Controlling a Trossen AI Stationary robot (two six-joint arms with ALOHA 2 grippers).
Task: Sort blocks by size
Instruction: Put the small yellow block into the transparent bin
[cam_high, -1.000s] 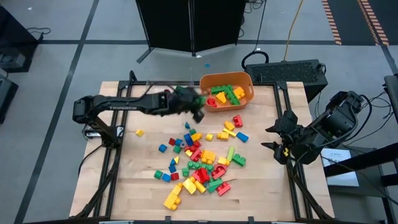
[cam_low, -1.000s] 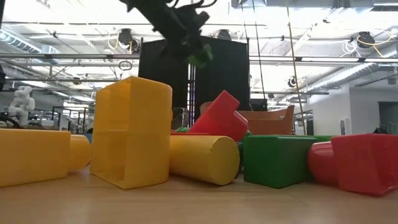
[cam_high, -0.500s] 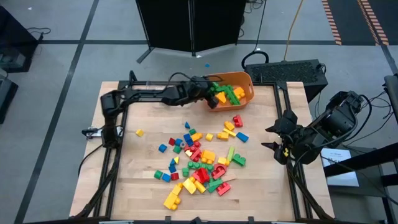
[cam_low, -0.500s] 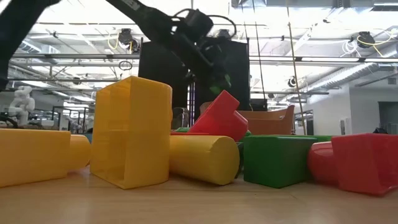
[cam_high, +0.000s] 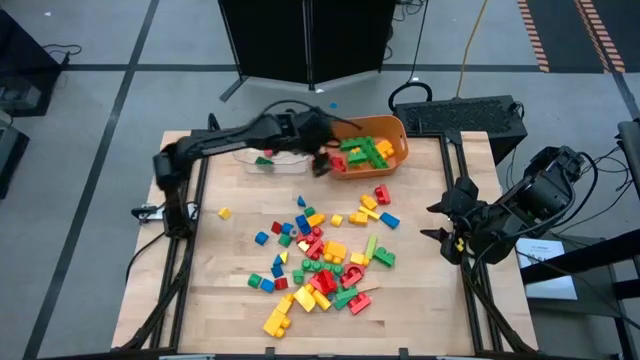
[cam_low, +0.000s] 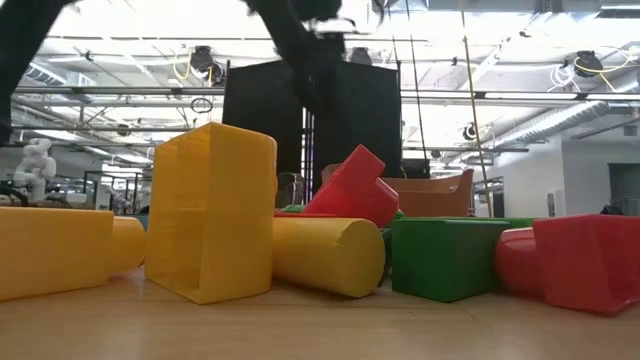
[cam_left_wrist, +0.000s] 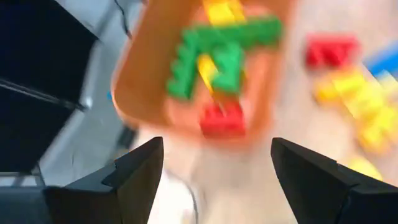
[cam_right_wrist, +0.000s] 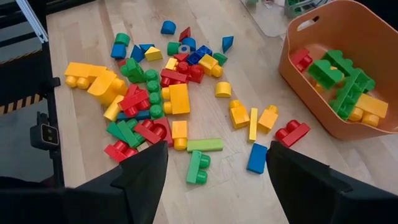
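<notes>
The left gripper (cam_high: 318, 150) hangs over the far part of the table (cam_high: 420, 300), between the clear tray (cam_high: 270, 160) and the orange tub (cam_high: 375, 148). Its fingers (cam_left_wrist: 130, 180) stand apart with nothing between them, and its wrist view looks down into the tub, where green, yellow and red blocks lie in a blurred heap. The tray holds a few small pieces, one green and one red.

Most of the blocks (cam_high: 322, 262) lie loose in a scatter across the middle and near part of the table, with one small yellow block (cam_high: 225, 213) alone to the left. The right gripper (cam_high: 445, 230) waits at the table's right edge, its fingers (cam_right_wrist: 134, 180) spread wide and empty, facing the scatter and the tub.
</notes>
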